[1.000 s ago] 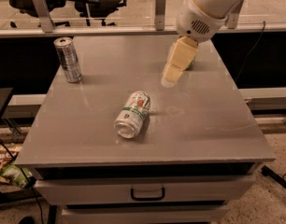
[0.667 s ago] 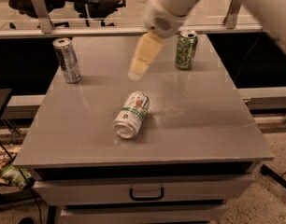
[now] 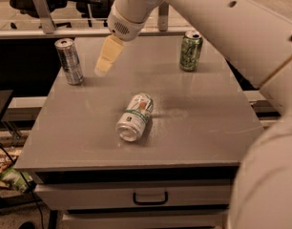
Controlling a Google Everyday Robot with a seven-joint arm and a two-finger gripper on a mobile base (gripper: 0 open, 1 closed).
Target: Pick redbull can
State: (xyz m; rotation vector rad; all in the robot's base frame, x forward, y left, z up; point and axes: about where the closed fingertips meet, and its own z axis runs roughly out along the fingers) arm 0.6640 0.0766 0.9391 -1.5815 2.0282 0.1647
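Observation:
The redbull can (image 3: 69, 61) stands upright near the far left corner of the grey table (image 3: 198, 123). It is slim, silver with dark blue panels. My gripper (image 3: 105, 63) hangs from the white arm above the table, just right of the can and apart from it. Its cream fingers (image 3: 108, 55) point down and to the left. Nothing is held in it.
A green can (image 3: 190, 50) stands upright at the far right of the table. A wider white can with a green and orange label (image 3: 134, 117) lies on its side in the middle. A drawer with a handle (image 3: 150, 197) is below the table's front edge. Chairs stand behind.
My arm has swung left across the table, carrying the gripper from the right side toward the redbull can. The green can has come into view behind it. The cans have not moved.

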